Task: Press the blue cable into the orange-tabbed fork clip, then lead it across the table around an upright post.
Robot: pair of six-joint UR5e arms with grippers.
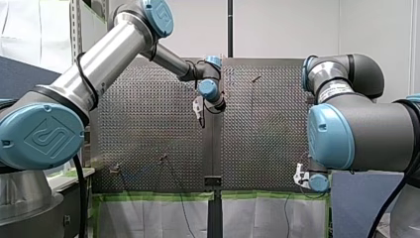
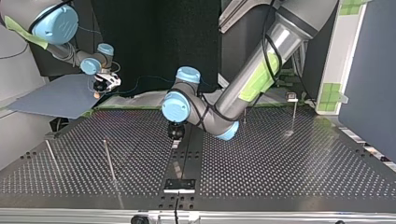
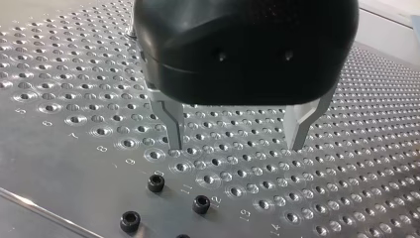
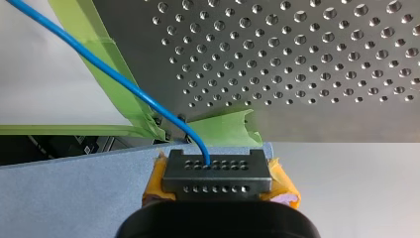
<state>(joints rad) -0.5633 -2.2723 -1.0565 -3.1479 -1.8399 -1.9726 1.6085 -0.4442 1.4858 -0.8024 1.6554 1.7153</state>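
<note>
My right gripper (image 4: 216,171), with yellow pads, is shut on the end of the blue cable (image 4: 124,83). It hangs off the table's corner over green tape, and the cable trails away along that edge. The top view shows the same gripper (image 2: 103,84) at its far left, beyond the table. My left gripper (image 3: 235,144) hovers low over the perforated plate near the table's middle, open, with nothing between its metal fingers (image 3: 173,130). The top view has it (image 2: 176,131) pointing straight down. A small clip on a stalk (image 2: 292,97) stands at the top view's far right; its tab colour is unclear.
Two thin upright posts (image 2: 109,161) (image 2: 51,156) stand at the top view's near left. Four black screw heads (image 3: 156,183) sit in the plate just ahead of my left gripper. A black bracket (image 2: 180,185) is at the table's middle edge. Green tape (image 4: 133,111) lines the corner.
</note>
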